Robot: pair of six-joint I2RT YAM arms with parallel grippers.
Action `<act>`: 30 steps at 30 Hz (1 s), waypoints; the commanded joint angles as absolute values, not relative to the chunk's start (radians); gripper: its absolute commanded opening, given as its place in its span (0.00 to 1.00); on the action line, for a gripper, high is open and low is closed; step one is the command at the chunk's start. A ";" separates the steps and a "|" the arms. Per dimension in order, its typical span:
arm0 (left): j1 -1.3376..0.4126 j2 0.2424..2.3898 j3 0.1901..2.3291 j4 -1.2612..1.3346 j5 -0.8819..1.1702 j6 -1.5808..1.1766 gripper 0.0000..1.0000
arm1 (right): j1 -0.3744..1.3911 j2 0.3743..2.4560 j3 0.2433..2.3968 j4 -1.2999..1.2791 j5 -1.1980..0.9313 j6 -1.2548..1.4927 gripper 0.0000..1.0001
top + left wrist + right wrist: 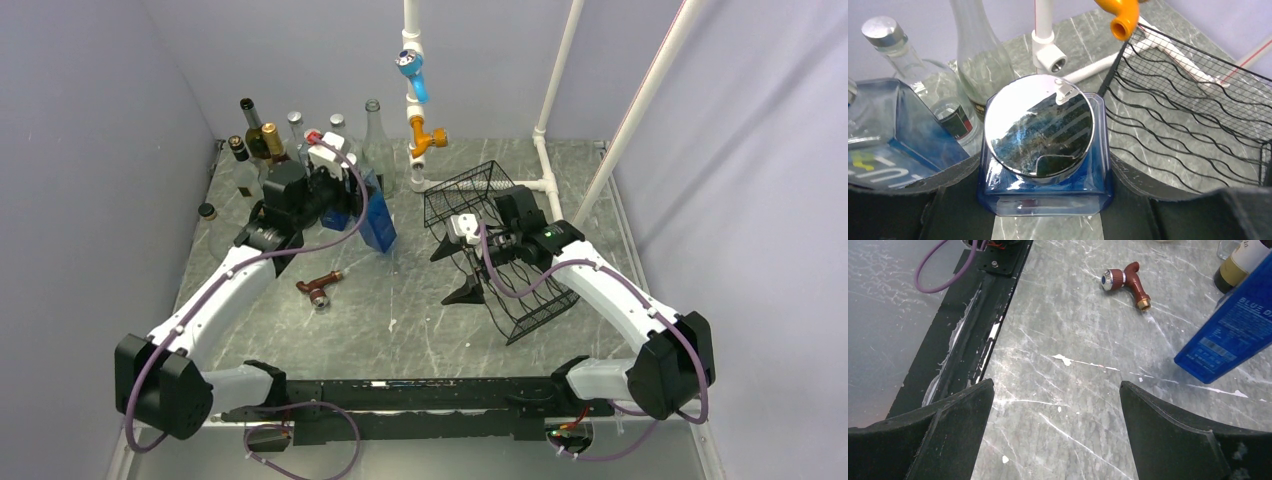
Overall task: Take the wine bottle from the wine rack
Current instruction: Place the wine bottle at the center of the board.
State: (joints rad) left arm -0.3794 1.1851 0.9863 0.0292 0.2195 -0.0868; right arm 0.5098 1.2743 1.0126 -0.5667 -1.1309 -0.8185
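Nearest the viewer, the black base rail (420, 392) runs along the near edge of the table (400, 330), and both arms reach away from it. On the far left, the left gripper (1045, 185) is clamped on the wine bottle (378, 228), a square blue glass one with a round chrome cap, one finger against each flat side. The bottle leans over, just right of the cluster of other bottles (265, 140) and well apart from the wine rack (535, 305), which stands askew on the right half of the table. From the right wrist view the bottle's lower corner sits close over the stone top, but whether it rests there or hangs just above cannot be told. The right gripper (1055, 386) is at the rack's left side with its fingers wide apart and nothing between them, looking out over bare table toward a brown nozzle (1125, 284). No bottle shows in the rack's wavy tiers. The removal itself looks done: the bottle is out and carried clear. What seems left is standing it upright, letting go and drawing the arm back.
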 commanded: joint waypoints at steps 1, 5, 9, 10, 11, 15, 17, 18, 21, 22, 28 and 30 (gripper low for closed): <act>-0.370 1.211 1.128 0.262 0.209 -0.092 0.00 | 0.502 1.243 1.019 -0.549 -1.154 -0.836 0.99; -0.370 1.260 1.163 0.268 0.166 -0.066 0.00 | 0.498 1.242 1.020 -0.551 -1.153 -0.838 0.99; -0.368 1.307 1.204 0.250 0.132 -0.048 0.00 | 0.494 1.242 1.019 -0.552 -1.153 -0.841 0.99; -0.368 1.317 1.214 0.246 0.121 -0.045 0.00 | 0.494 1.243 1.019 -0.552 -1.153 -0.841 0.99; -0.368 1.331 1.225 0.242 0.115 -0.043 0.00 | 0.493 1.243 1.020 -0.554 -1.154 -0.842 0.99; -0.368 1.370 1.256 0.239 0.086 -0.034 0.00 | 0.489 1.242 1.020 -0.554 -1.153 -0.842 1.00; -0.368 1.389 1.275 0.235 0.073 -0.029 0.00 | 0.488 1.242 1.020 -0.555 -1.154 -0.843 1.00; -0.368 1.399 1.284 0.230 0.065 -0.028 0.00 | 0.486 1.240 1.020 -0.556 -1.154 -0.844 1.00; -0.368 1.427 1.305 0.225 0.051 -0.024 0.00 | 0.484 1.240 1.021 -0.561 -1.155 -0.849 1.00; -0.367 1.434 1.309 0.227 0.049 -0.023 0.00 | 0.482 1.239 1.022 -0.563 -1.154 -0.851 1.00; -0.367 1.478 1.331 0.232 0.036 -0.025 0.00 | 0.480 1.237 1.022 -0.568 -1.158 -0.857 1.00; -0.367 1.493 1.341 0.228 0.032 -0.025 0.00 | 0.479 1.237 1.020 -0.568 -1.163 -0.857 1.00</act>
State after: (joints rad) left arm -0.3695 1.5085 1.2312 0.0402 0.0498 -0.0364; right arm 0.4854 1.2682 1.0126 -0.5682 -1.1309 -0.8307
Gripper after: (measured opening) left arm 0.649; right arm 0.992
